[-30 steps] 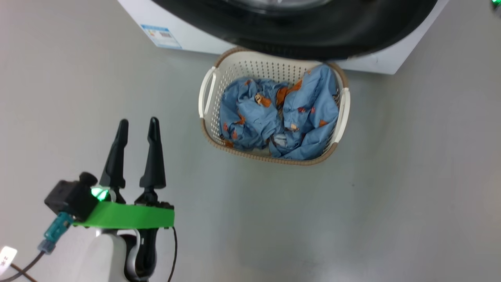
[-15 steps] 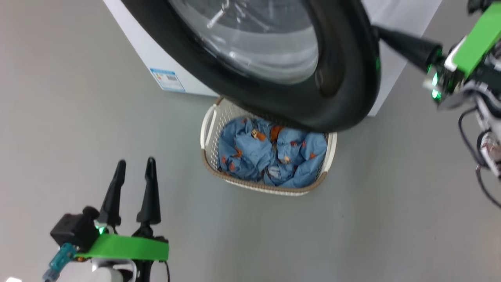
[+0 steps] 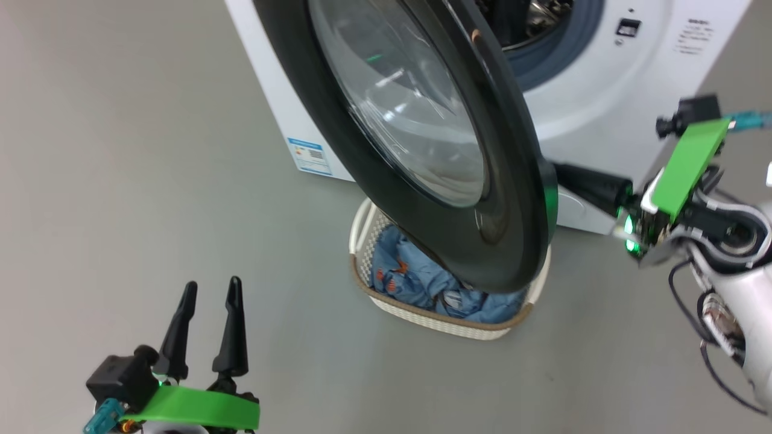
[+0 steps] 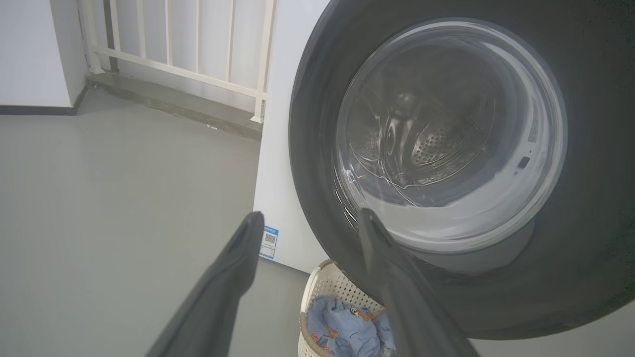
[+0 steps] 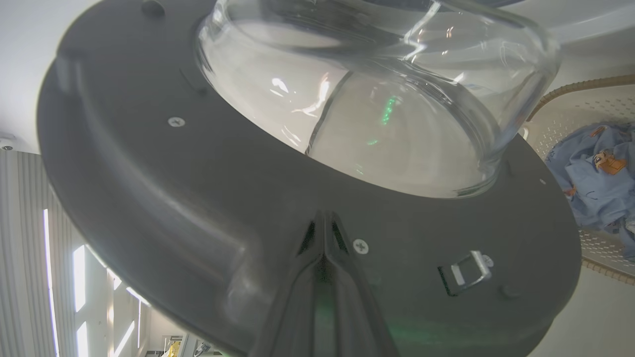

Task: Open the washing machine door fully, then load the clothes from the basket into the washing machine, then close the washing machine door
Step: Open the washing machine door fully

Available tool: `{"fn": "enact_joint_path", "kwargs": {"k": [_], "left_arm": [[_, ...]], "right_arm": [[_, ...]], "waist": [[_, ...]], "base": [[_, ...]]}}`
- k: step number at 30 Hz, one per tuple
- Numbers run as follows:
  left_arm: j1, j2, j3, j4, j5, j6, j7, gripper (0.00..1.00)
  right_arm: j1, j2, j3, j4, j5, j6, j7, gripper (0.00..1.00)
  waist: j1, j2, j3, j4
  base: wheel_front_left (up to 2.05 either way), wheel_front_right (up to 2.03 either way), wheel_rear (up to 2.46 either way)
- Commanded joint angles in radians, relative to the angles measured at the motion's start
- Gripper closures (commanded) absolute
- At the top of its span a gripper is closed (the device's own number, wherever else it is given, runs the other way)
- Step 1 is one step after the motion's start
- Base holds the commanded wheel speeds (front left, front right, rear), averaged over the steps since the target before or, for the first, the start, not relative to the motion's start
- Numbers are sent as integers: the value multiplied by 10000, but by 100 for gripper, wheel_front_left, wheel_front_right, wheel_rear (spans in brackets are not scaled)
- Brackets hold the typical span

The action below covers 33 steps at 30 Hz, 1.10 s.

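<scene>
The two dark fingers (image 3: 232,325) of our left gripper (image 3: 212,284) stand apart with nothing between them. They point up over the grey floor (image 3: 120,150) at the lower left of the head view, well apart from everything else. The fingers of our right gripper (image 5: 323,220) are pressed together, and in the right wrist view their tips meet the dark inner face of the washing machine door (image 3: 410,120), just beside a screw (image 5: 360,245) and near a small metal latch (image 5: 466,270). We see the door swung partly open, its black rim and bulging glass hanging out over the basket (image 3: 434,318). The cream basket sits on the floor just in front of the white washing machine (image 3: 579,102), partly hidden by the door, with the light blue clothes (image 3: 410,280) bunched inside. A blue label (image 3: 309,157) marks the machine's lower corner.
</scene>
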Motion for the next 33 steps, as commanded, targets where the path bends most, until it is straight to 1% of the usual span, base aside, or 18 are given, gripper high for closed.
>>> {"fn": "enact_joint_path", "kwargs": {"k": [1, 5, 9, 13, 19, 25, 33], "left_arm": [[13, 227, 351, -161, 48, 6, -65, 0], [199, 273, 377, -97, 90, 6, -65, 0], [298, 327, 367, -79, 111, 6, -65, 0], [376, 364, 338, -31, 116, 6, -65, 0], [647, 355, 590, -182, 135, 10, -65, 0], [793, 316, 753, -318, 217, 12, -65, 0], [790, 268, 736, -342, 275, 10, -65, 0]], "right_arm": [[383, 126, 48, -317, 111, 60, 118, 100], [974, 265, -149, -511, 314, 60, 197, 100], [1494, 512, -449, -562, 813, 60, 402, 100], [1852, 715, -541, -695, 1023, 60, 642, 100], [1896, 1192, -193, -726, 995, 60, 1144, 100], [1845, 1571, 1, -660, 831, 60, 1395, 100], [1961, 1708, -174, -757, 590, 60, 1372, 100]], "waist": [[2, 0, -333, 443], [2, 0, -575, 875], [2, 0, -735, 1325], [2, 0, -887, 1704], [2, 0, -926, 1775], [2, 0, -999, 1782], [2, 0, -984, 1750]], "base": [[0, 0, 0], [0, 0, 0], [0, 0, 0], [0, 0, 0], [0, 0, 0], [0, 0, 0], [0, 0, 0]]}}
